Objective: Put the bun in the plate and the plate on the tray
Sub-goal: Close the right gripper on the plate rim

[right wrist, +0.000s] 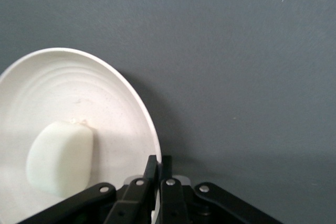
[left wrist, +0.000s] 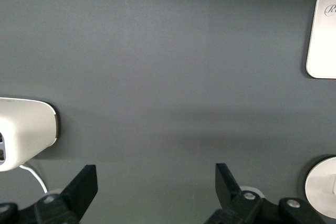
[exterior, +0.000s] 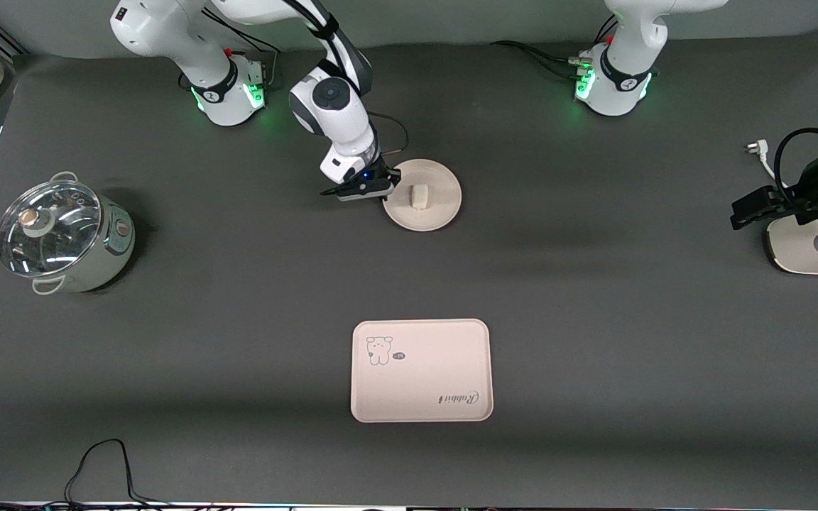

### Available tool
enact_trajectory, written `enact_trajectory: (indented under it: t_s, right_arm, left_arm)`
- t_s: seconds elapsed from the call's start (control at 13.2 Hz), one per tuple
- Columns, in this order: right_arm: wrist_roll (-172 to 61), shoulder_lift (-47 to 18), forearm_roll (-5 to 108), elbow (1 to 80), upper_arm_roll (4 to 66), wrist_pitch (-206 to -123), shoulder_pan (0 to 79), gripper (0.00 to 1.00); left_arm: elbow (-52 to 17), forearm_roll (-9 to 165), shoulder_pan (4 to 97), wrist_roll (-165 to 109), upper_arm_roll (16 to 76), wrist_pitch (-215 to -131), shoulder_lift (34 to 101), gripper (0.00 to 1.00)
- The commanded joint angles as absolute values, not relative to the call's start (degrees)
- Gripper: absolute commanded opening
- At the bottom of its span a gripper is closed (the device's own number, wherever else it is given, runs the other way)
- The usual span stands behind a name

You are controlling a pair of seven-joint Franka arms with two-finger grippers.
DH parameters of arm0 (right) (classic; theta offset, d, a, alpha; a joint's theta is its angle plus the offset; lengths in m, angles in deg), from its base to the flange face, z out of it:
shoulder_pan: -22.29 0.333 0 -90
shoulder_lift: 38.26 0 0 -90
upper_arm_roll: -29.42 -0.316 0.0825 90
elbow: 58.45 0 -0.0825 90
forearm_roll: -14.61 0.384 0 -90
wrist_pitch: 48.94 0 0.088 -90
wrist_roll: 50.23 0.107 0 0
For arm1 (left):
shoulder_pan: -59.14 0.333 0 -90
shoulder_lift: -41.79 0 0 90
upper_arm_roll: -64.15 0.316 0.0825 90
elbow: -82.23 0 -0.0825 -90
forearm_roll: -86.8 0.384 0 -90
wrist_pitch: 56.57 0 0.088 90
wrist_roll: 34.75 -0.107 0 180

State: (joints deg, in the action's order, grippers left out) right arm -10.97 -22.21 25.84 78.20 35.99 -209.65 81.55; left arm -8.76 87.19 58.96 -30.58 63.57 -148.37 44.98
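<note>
Open dark grey table mat is seen between the round cream plate [exterior: 423, 194] and the cream-pink rectangular tray [exterior: 420, 370]; nothing stands along that line. The plate's rim toward the right arm's end is occupied by the right gripper [exterior: 385, 191], its fingers pinched on the rim. A glass-lidded cream pot [exterior: 61, 236] stands well apart at that end. The left gripper [exterior: 746, 211] waits, fingers spread, over a white appliance base [exterior: 806, 248] at the left arm's end.

A dark grey mat covers the bench [exterior: 593, 319], lit evenly from above with soft shadows. A pale wall strip runs along its top edge. Black cables [exterior: 96, 468] trail over the edge nearest the front camera.
</note>
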Motion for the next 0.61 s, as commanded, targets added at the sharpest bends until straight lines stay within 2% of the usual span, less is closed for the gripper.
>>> enact_trajectory:
  t_s: [0.0, 0.23, 0.53]
  right_arm:
    - [-18.05, -33.57, 27.35, 78.93, 36.37, -199.52, 77.93, 0.0]
    - [-20.6, -38.43, 32.25, 77.88, 36.54, -196.77, 77.39, 0.0]
    - [-22.55, -38.53, 35.09, 75.68, 36.63, -196.86, 77.05, 0.0]
  left_arm:
    - [-9.44, 87.86, 58.44, -31.41, 63.8, -148.76, 43.81, 1.0]
    - [-9.26, 87.86, 58.44, -31.41, 63.8, -148.76, 43.81, 1.0]
    - [-9.26, 87.86, 58.44, -31.5, 63.8, -148.85, 43.81, 1.0]
